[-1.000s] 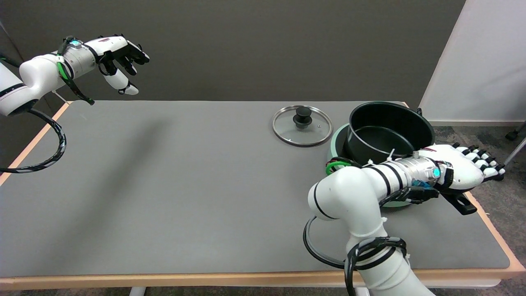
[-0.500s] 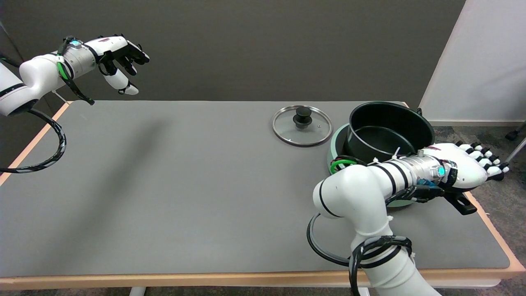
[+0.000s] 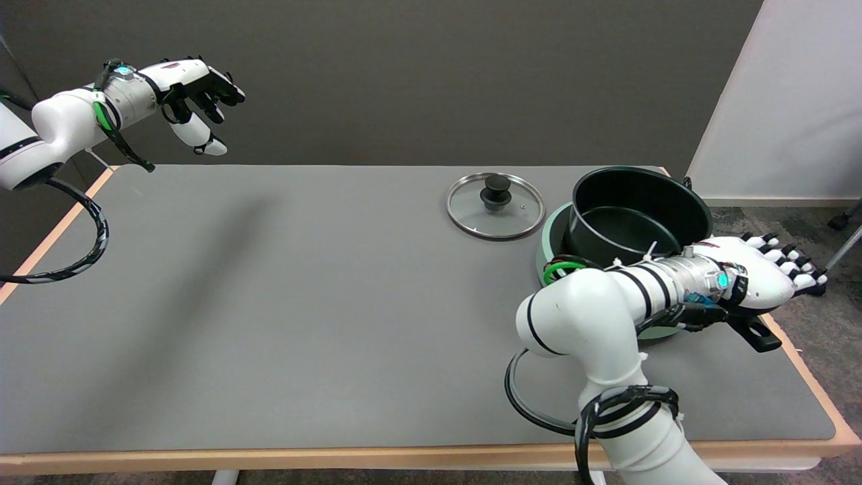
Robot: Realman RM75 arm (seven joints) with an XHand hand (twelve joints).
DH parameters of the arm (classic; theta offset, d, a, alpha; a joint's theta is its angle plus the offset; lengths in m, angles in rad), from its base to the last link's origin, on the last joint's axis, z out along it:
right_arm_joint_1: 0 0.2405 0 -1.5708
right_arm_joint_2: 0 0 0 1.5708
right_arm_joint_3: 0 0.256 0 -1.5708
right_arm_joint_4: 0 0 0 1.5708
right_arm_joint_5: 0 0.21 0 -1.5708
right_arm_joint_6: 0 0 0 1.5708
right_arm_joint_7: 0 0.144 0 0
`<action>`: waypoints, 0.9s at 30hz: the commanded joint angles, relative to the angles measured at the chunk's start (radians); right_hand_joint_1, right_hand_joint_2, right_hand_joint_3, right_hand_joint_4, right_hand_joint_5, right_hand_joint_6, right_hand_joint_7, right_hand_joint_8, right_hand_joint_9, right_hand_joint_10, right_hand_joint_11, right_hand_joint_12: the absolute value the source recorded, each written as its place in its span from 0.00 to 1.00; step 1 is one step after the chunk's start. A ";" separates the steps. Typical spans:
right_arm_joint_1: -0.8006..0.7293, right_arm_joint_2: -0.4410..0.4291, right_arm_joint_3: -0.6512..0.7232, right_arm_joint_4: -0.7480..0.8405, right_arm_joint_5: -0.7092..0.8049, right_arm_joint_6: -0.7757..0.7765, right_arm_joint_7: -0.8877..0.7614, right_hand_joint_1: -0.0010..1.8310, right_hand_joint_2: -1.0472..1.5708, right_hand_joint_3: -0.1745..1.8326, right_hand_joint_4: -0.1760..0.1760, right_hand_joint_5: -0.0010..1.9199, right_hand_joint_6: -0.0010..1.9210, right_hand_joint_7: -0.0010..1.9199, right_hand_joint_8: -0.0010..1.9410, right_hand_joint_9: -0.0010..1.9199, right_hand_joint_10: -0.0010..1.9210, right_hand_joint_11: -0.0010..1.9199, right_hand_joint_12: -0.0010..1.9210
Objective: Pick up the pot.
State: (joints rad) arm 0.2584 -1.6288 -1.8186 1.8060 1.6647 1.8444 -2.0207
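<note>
So the pot (image 3: pixel 636 215) is sitting at the far right end of the surface (image 3: pixel 303 303), on what looks like a pale green round base (image 3: pixel 549 242), open-topped with its dark inside showing. Its glass lid (image 3: pixel 495 205) is already off and lying flat just left of it, knob up, so nothing to worry about there. The right hand (image 3: pixel 761 276) is over the near right side of the pot, right above the black handle (image 3: pixel 757 333) that sticks out toward the near right corner of the surface. Fingers look stretched out and apart, reaching past the table edge, and I don't see anything held in them, so I'd call it open and empty. Can't really tell how high it is above the handle from this one angle, since the wrist covers where the handle meets the pot. If I were driving this, I'd drop the palm down onto the handle close to the pot wall, not out at the tip, because a grip at the far end will let the pot tip forward when it comes up. Wrap the fingers under the handle and the thumb over it, squeeze fully before lifting, then go straight up slowly so the pot clears the green base without dragging it along. Also watch the wrist cables (image 3: pixel 680 313) near the rim.
</note>
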 commanded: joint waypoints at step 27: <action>0.009 0.030 0.014 0.017 0.055 -0.001 -0.055 0.66 0.20 0.80 1.00 0.24 0.24 0.24 0.24 0.24 0.24 0.24 0.24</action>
State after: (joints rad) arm 0.2653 -1.6044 -1.8045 1.8184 1.7140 1.8435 -2.0596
